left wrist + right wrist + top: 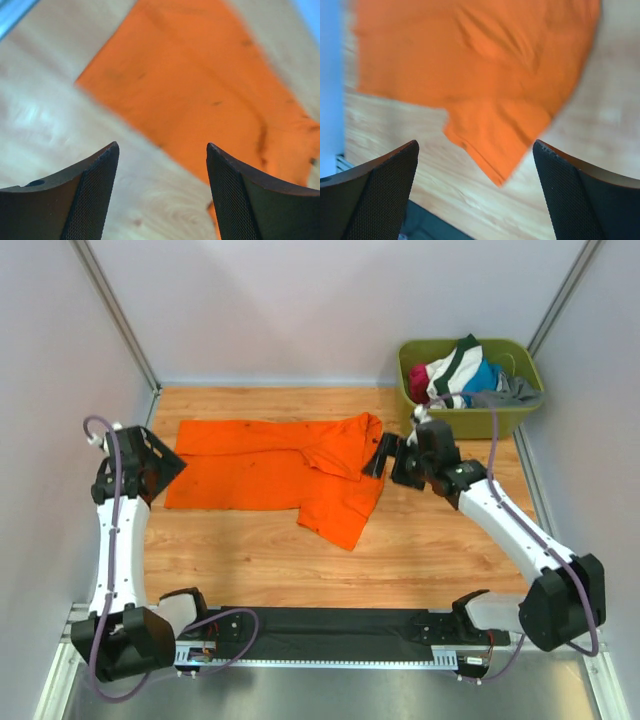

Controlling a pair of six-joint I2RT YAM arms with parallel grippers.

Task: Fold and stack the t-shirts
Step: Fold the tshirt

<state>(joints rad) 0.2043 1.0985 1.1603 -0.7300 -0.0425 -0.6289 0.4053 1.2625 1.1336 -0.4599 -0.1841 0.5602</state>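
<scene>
The orange t-shirt (270, 475) lies on the wooden surface (450, 540), spread flat with its long side going from left to right, about in the middle between the two arms; its left part is smooth, its right part is rumpled, and one sleeve points toward the near edge. From the top camera I see the left claw (172, 466) just beside the left edge of the shirt, and the right claw (385, 458) at the right edge, near the rumpled part; I cannot tell from there if either one touches the cloth. On the left wrist camera the left claw (162, 145) has its fingers apart, with nothing between them; bare wood lies under it and the orange t-shirt (210, 90), with a few small dark specks, is ahead. On the right wrist camera the right claw (475, 142) is also apart and holds nothing; the orange t-shirt (480, 70) is ahead of it, the sleeve pointing toward the fingers; this picture is a little blurred. In the far right corner stands the olive-green tub (500, 420), with a heap of other clothes (460, 370) in it, white, dark, red and blue. A black mat (330, 625) lies along the near edge, between the arm bases.
</scene>
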